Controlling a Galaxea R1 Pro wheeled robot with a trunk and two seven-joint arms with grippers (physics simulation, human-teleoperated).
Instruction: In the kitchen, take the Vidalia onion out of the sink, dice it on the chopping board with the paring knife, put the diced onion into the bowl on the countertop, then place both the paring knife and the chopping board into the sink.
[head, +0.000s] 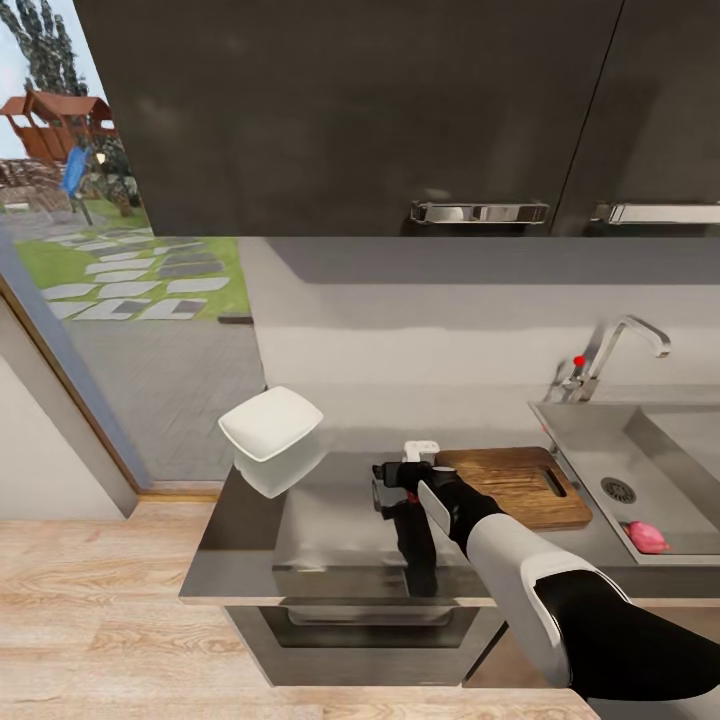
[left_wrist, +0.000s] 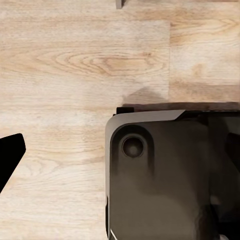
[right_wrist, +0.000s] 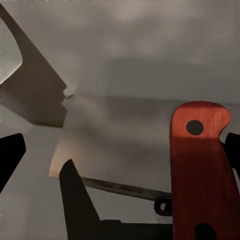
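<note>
- The right gripper (head: 392, 492) sits over the countertop (head: 330, 545) at the end of a black-and-white arm that reaches in from about 5 o'clock in the head view.
- In the right wrist view the paring knife (right_wrist: 199, 165) lies right against one dark finger (right_wrist: 79, 202); the red handle with its dark rivets is large and close, and a thin dark blade runs across behind the finger.
- The handle is next to the gripper's inner side, but the right gripper is open, not clenched on the paring knife.
- Just beside the gripper, toward 3 o'clock, the chopping board (head: 525, 485) lies flat on the worktop with its oval hole at the end nearest the sink.
- A small white block (head: 420, 450) stands at the board's far left corner, just past the gripper at 12 o'clock.
- The bowl (head: 272, 438) appears toward 9 to 10 o'clock of the gripper, near the worktop's left end; it looks tilted.
- The sink (head: 600, 440) lies beyond the board at 3 o'clock, with a round drain, and the curved tap (head: 625, 345) with a red-tipped lever at its back edge.
- A pink, rounded thing (head: 647, 537) rests in the basin near its front wall.
- In the left wrist view one black fingertip (left_wrist: 10, 157) of the left gripper shows over pale wood floor (left_wrist: 75, 60), next to a dark rounded part of the robot (left_wrist: 165, 175); I cannot tell whether this gripper is released or clenched.
</note>
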